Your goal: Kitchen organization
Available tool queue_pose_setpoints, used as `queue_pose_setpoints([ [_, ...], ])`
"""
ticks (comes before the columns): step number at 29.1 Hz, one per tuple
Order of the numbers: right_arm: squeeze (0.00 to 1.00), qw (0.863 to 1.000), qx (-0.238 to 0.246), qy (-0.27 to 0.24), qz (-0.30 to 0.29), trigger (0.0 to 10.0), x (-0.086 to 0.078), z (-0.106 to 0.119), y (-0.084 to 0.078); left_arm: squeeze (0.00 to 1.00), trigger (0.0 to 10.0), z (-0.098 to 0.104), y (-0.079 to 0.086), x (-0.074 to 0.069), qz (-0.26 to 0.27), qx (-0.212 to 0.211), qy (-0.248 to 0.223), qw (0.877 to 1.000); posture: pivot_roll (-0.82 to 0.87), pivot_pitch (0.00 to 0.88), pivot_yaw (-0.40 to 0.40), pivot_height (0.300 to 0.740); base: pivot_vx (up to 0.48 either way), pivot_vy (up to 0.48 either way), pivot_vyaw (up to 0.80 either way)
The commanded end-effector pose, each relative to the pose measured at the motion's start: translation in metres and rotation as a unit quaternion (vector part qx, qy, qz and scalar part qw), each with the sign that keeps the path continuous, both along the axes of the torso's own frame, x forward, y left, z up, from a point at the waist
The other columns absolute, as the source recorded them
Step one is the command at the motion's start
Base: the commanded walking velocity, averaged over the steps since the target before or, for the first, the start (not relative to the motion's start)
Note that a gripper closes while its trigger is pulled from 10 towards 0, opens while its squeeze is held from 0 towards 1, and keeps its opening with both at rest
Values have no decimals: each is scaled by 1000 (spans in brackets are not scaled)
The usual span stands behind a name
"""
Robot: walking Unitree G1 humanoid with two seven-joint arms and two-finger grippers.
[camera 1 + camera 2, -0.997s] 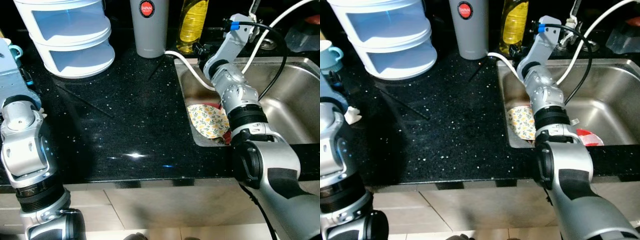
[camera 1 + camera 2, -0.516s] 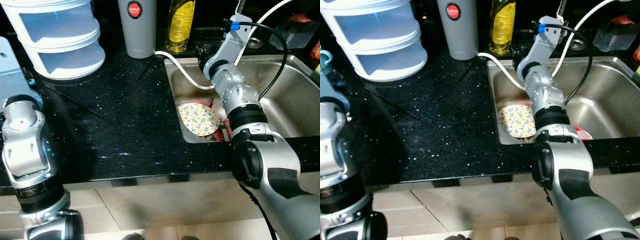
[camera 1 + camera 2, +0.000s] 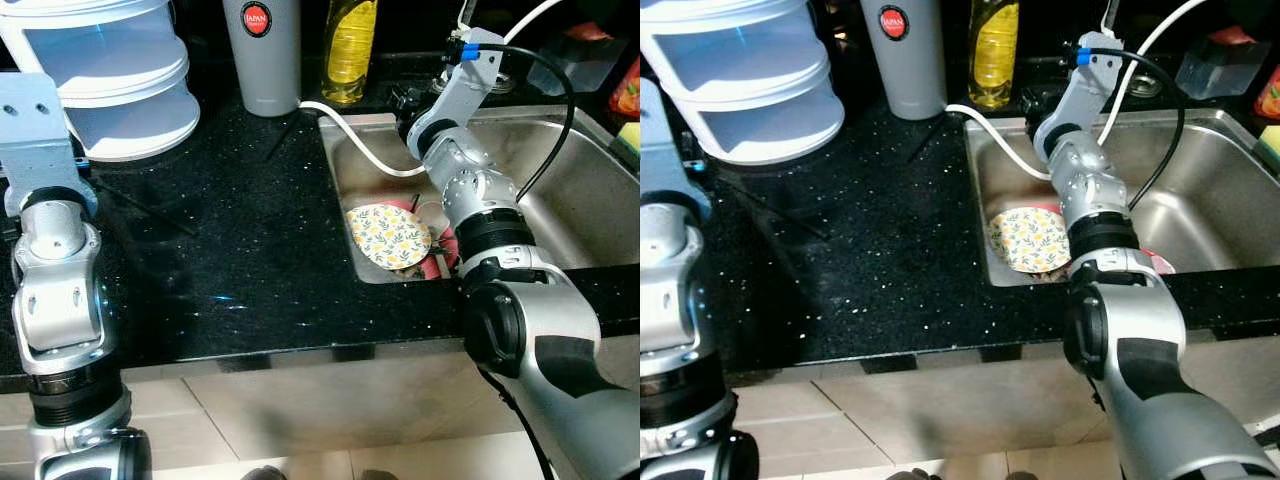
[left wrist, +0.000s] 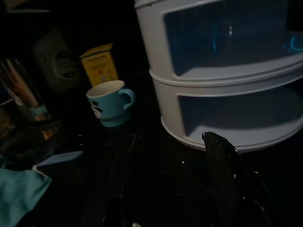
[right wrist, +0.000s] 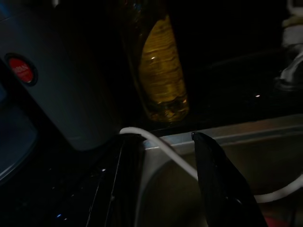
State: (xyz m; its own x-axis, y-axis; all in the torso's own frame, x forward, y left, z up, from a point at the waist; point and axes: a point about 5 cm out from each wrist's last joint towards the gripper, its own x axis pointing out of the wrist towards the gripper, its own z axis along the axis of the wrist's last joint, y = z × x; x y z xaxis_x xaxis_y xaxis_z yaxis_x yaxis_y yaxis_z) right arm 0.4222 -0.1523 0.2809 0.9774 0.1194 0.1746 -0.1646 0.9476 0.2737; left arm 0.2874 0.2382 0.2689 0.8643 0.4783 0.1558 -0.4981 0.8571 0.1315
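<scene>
our right pincer [image 5: 163, 182], released and empty, hangs over the sink [image 3: 590, 190] corner; the oil bottle [image 5: 161, 75] stands at 12 o'clock. we should reach slowly, avoiding the hose [image 3: 360, 140].

A white two-tier plastic drawer unit [image 3: 105, 75] stands at the upper left on the black speckled stone bench [image 3: 230, 250]. A pale blue ceramic mug [image 4: 110, 101] sits beside a yellow carton [image 4: 99, 64] in the left wrist view.
</scene>
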Motion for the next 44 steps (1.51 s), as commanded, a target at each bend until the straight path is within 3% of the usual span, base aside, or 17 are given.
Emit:
queue_pose_setpoints([
  [1, 0, 999, -22, -16, -36, 10000, -1, 4, -5, 0, 10000, -6, -16, 6, -92, 1, 13, 996, 78, 28, -16, 740, 0, 0, 0],
  [2, 0, 998, -38, -23, -54, 10000, -1, 5, -9, 0, 10000, -7, -26, 8, -145, 7, 17, 989, 78, 28, -16, 740, 0, 0, 0],
  [4, 0, 995, -49, -28, -79, 10000, -2, 5, -16, 0, 10000, -10, -52, 9, -260, 37, 29, 964, 75, 24, -15, 740, 0, 0, 0],
  [5, 0, 995, -49, -28, -79, 10000, -2, 5, -16, 0, 10000, -10, -52, 9, -260, 37, 29, 964, 75, 24, -15, 740, 0, 0, 0],
  [6, 0, 995, -46, -27, -89, 10000, -3, 4, -20, 0, 10000, -10, -68, 10, -310, 22, 26, 950, 67, 24, -10, 740, 0, 0, 0],
  [8, 0, 994, -45, -28, -92, 10000, -4, 3, -21, 0, 10000, -7, -77, 13, -322, 13, 16, 947, 61, 25, -5, 740, 0, 0, 0],
  [12, 0, 995, -42, -31, -90, 10000, -5, 2, -21, 0, 10000, -7, -79, 20, -299, 11, 16, 954, 54, 26, 0, 740, 0, 0, 0],
  [16, 0, 995, -40, -37, -89, 10000, -5, 2, -20, 0, 10000, -7, -69, 27, -242, 34, 14, 969, 51, 26, 3, 740, 0, 0, 0],
  [21, 0, 995, -39, -40, -81, 10000, -5, 2, -16, 0, 10000, -11, -61, 30, -204, 12, 16, 979, 53, 19, -2, 740, 55, -178, 0],
  [32, 0, 996, -39, -42, -72, 10000, -4, 4, -13, 0, 10000, -12, -51, 32, -150, 13, 19, 988, 56, 18, -12, 740, 241, -283, 0],
  [44, 0, 996, -38, -40, -72, 10000, -5, 2, -12, 0, 10000, -8, -51, 32, -153, 17, 10, 988, 52, 25, -9, 740, 0, 0, 0],
])
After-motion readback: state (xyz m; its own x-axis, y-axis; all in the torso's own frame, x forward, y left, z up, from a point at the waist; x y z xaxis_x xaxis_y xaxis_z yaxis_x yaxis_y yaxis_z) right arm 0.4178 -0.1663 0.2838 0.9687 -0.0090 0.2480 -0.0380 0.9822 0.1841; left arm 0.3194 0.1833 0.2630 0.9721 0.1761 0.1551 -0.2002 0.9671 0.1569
